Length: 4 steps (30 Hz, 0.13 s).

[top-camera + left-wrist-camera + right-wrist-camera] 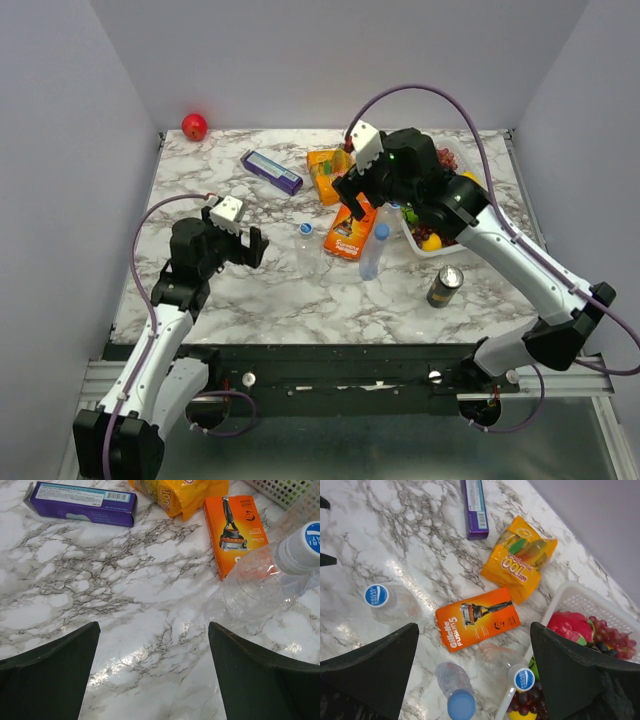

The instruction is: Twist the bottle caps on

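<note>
Marble-patterned worktop [250, 300], walled in grey, is carrying the task items among unrelated clutter. Three bottles are standing mid-worktop, each wearing one of the blue caps. One bottle [306, 252] is standing nearest the left arm, a second [372, 256] just beside the orange razor pack [350, 235], and a third [500, 662] against the white basket [570, 597].

The left fingers [254, 246] are hanging spread and empty, pointing towards the nearest bottle, apparently lining up to steady it. The right fingers [357, 208] are hovering released above the razor pack, grasping nothing, probably waiting to descend on a cap.

The right wrist view is showing all three caps from above. The left wrist view is catching only one cap [307, 540] at its edge. No view is showing whether the caps are tightened.
</note>
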Tool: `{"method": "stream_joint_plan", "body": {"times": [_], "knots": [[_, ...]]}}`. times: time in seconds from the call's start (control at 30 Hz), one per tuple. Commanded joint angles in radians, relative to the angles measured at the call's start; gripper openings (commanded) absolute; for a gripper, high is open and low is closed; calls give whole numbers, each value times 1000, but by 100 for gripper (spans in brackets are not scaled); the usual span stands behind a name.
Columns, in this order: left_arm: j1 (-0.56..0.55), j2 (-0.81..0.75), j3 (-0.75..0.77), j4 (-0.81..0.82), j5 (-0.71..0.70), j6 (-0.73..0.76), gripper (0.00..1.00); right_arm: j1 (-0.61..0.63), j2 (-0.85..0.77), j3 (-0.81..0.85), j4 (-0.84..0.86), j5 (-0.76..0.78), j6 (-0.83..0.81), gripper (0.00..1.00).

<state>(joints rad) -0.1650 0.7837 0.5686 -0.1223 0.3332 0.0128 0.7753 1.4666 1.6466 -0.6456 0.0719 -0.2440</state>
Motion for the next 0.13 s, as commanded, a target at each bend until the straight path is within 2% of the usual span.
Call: {"method": "stream_joint_plan", "body": {"times": [0.0, 0.1], "knots": [[18, 20, 60, 61, 1, -10, 99, 4, -110, -94, 38, 147, -12, 99], [21, 31, 70, 70, -14, -34, 99, 4, -158, -123, 52, 131, -14, 100]]}}
